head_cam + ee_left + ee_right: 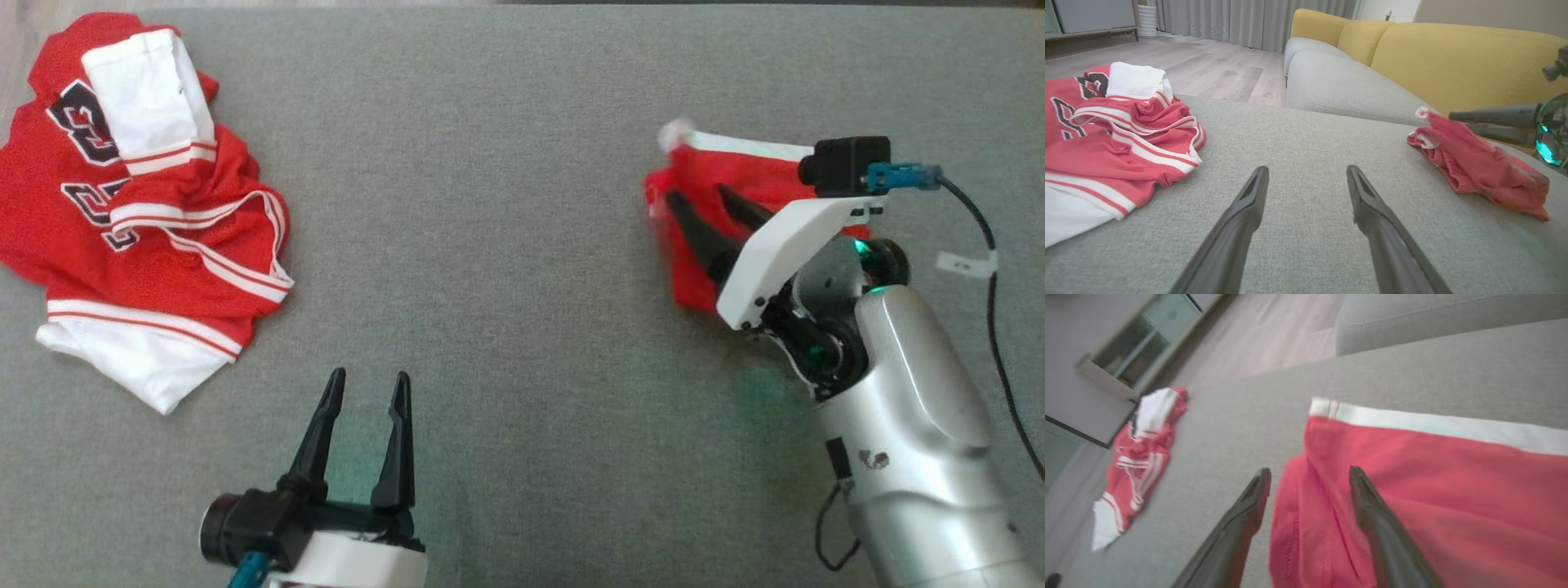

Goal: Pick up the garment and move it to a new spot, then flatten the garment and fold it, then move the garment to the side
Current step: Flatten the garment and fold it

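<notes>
Head view: right gripper [696, 193] wide open over small red garment [739, 173], left gripper [369, 376] open, empty.

In the head view, the jersey [139, 204] lies on the cushion [506, 245] at the upper left. The garment [710, 167] lies well apart at the right, under the right gripper [698, 193]. The left gripper [369, 376] sits at the bottom, between them. In the left wrist view, a sofa [1412, 57] stands behind the cushion.

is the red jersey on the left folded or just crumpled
Crumpled, not folded. The jersey lies in a rumpled heap on the grey cushion, its striped edges twisted and a white part flopped over the top.
</notes>
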Robot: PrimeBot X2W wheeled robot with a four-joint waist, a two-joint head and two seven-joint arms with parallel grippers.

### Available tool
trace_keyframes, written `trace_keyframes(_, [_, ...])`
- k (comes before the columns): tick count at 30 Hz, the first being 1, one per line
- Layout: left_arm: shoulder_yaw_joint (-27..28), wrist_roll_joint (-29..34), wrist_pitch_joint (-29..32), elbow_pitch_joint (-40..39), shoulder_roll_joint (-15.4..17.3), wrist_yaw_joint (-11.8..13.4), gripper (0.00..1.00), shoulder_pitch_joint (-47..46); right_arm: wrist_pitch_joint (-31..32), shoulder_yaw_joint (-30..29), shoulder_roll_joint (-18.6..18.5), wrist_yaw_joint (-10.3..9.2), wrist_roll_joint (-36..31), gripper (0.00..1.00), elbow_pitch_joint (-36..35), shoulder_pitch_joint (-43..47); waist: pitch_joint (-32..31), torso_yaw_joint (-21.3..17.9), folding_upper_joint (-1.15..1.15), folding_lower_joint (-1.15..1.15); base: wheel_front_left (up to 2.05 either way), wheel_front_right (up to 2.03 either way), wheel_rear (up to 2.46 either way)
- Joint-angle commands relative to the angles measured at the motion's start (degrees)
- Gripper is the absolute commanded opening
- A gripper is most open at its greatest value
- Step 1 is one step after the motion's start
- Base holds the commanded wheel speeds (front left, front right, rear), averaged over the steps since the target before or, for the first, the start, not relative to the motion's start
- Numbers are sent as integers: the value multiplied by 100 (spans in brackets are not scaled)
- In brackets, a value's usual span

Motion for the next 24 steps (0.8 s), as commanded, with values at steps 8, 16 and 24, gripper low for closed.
trace_keyframes(8, [244, -18, -30, -169, -20, 76, 100, 132, -921, 623, -86, -4, 39, 100, -952, 272, -173, -201, 0, 0, 0, 0, 0])
trace_keyframes(16, [249, -20, -30, -234, -20, 68, 100, 136, -1758, 45, -999, -4, -1044, 100, -1359, 904, -116, -239, 0, 0, 0, 0, 0])
trace_keyframes(24, [204, -39, -30, -215, -20, 49, 100, -2, -2043, -409, -1423, -4, -1476, 1, -740, 830, 157, -50, 0, 0, 0, 0, 0])
